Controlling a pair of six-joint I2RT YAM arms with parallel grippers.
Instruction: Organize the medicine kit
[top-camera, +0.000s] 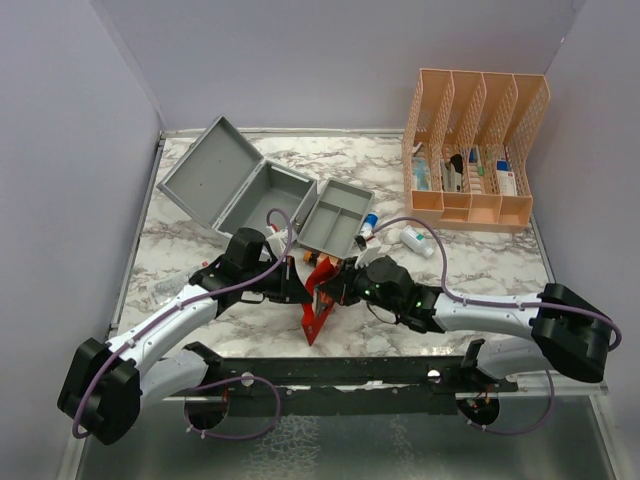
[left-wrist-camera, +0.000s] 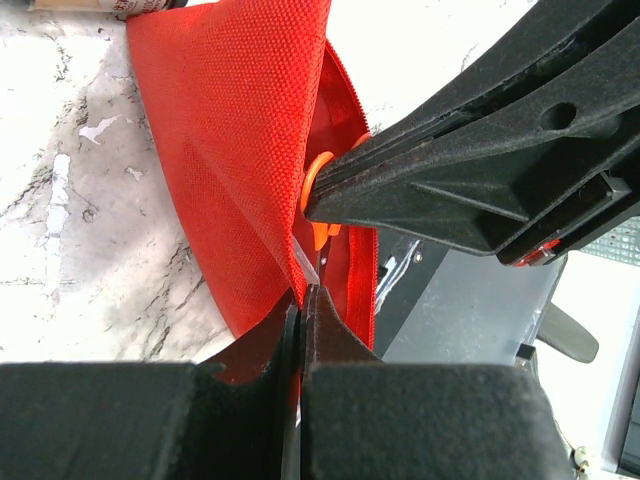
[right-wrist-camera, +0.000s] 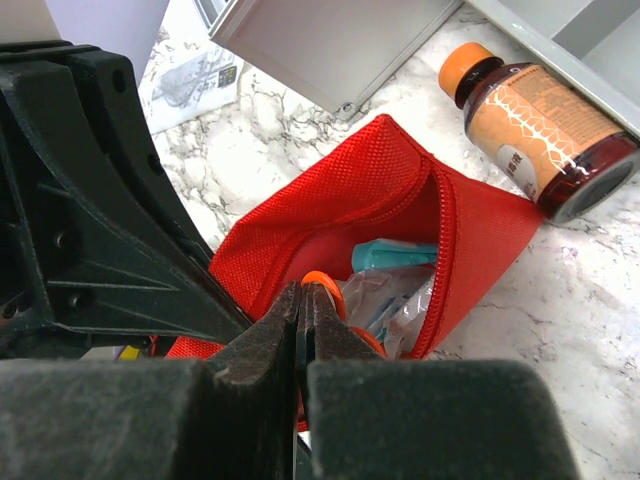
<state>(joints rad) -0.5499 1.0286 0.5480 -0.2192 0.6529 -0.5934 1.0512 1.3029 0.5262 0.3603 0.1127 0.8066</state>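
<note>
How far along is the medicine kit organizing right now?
Done: medicine kit open, inner tray out beside it. In hand: left gripper pinches the red pouch, unzipped, packets showing inside; right gripper holds orange-handled scissors in its opening. Remaining: kit and tray look empty; brown bottle lies loose outside.

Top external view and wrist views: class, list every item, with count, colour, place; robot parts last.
grey metal hinged case: one, grey, open, back left.
grey divided tray: one, grey, right of case.
peach slotted desk organizer: one, peach, back right.
red fabric pouch: one, red, unzipped, front centre.
brown bottle with orange cap: one, brown, beside the pouch.
white bottle: one, white, right of tray.
left gripper: one, black, shut on pouch edge.
right gripper: one, black, shut on orange scissors handle.
</note>
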